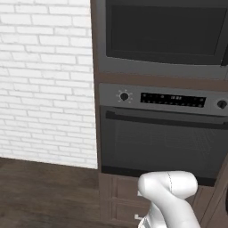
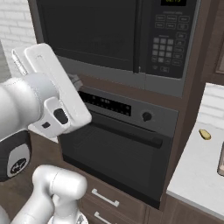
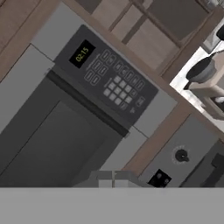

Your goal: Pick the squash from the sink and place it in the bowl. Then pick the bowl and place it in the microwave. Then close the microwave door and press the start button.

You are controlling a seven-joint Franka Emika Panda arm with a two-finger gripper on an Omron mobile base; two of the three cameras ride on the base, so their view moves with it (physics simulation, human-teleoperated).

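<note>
Below the microwave [image 2: 118, 39] sat the larger oven [image 2: 122, 144], with a dark display strip [image 1: 173, 99], a round knob [image 1: 124, 95] at the left of its panel and another knob [image 2: 147, 116] at the right, and a bar handle [image 2: 127, 134] running across its door. Under the oven were wooden drawers with pale pulls [image 2: 105, 197]. The robot's white arm [image 2: 39, 100] stood in front of the oven's left half in the right base view, hiding part of the control panel.

The microwave door [image 1: 167, 31] lay shut against the housing, its black window panel dark (nothing inside could be made out through it). The keypad panel [image 3: 111, 78] sat at the door's right, with a lit display [image 3: 82, 54] above the rows of buttons. In the hand view the gripper [image 3: 113, 179] rose at the bottom edge, its two tips pressed together and holding nothing, just in front of the grey trim below the microwave door.

To the right was a pale stone counter [image 2: 197, 170] with a small yellowish object [image 2: 204, 134] lying on it, too small to identify. A dark pan-like item [image 3: 202, 72] showed on the counter in the hand view.

The cabinetry was brown wood. A white brick wall [image 1: 44, 80] ran to the left, above a dark wood-plank floor [image 1: 44, 196].
</note>
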